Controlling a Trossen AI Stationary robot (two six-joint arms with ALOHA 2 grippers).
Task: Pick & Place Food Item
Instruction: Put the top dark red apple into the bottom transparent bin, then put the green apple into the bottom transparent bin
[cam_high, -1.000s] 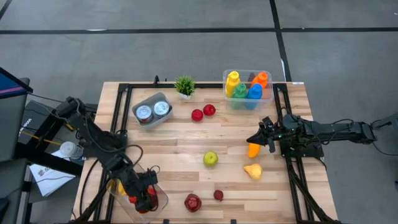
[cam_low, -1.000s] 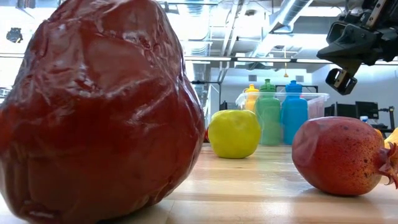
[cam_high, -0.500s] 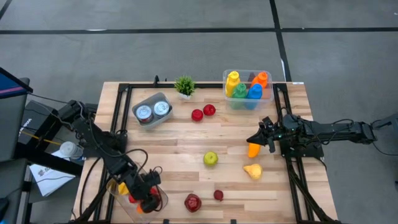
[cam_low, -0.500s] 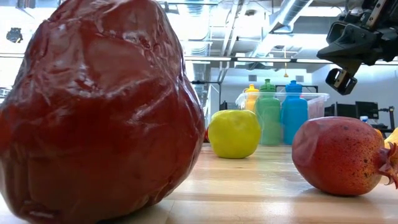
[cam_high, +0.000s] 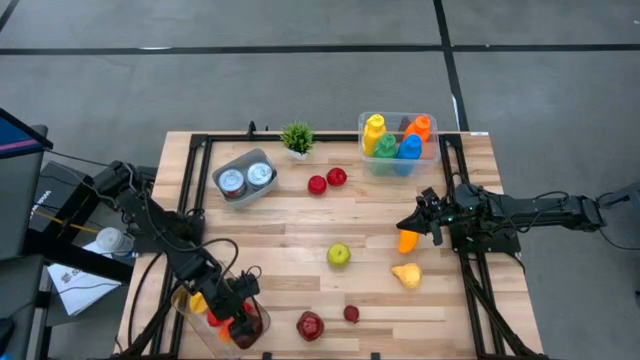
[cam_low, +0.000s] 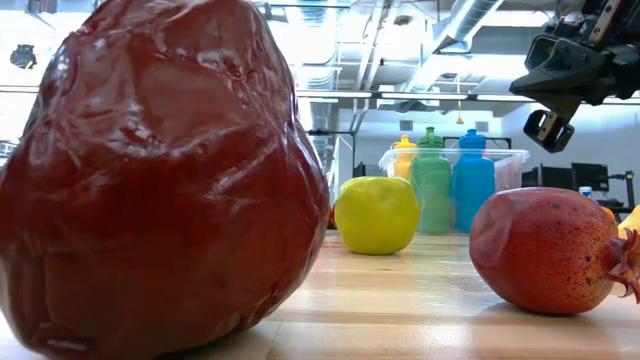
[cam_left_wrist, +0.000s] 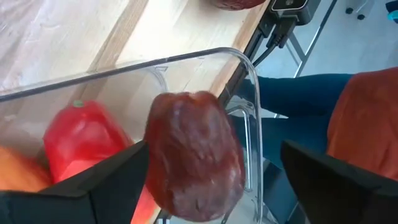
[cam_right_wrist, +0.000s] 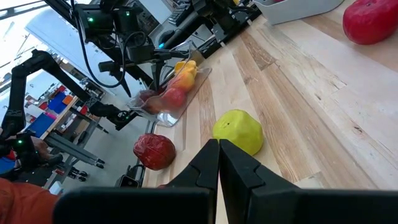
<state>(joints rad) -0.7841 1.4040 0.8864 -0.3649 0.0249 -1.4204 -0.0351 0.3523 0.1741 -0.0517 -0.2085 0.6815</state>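
Release step: my left gripper (cam_left_wrist: 205, 180) spread over clear bin (cam_left_wrist: 252, 81), dark red fruit (cam_left_wrist: 193, 155) dropping in. Next: lift clear. My right gripper (cam_right_wrist: 219, 163) pressed together, idle.

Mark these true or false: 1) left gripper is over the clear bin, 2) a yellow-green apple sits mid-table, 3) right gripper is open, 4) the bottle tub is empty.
1) The left gripper is over the clear bin, a dark red fruit between its fingers. True.
2) A yellow-green apple sits mid-table. True.
3) The right gripper is open. False: shut.
4) The bottle tub is empty. False: it holds coloured bottles.
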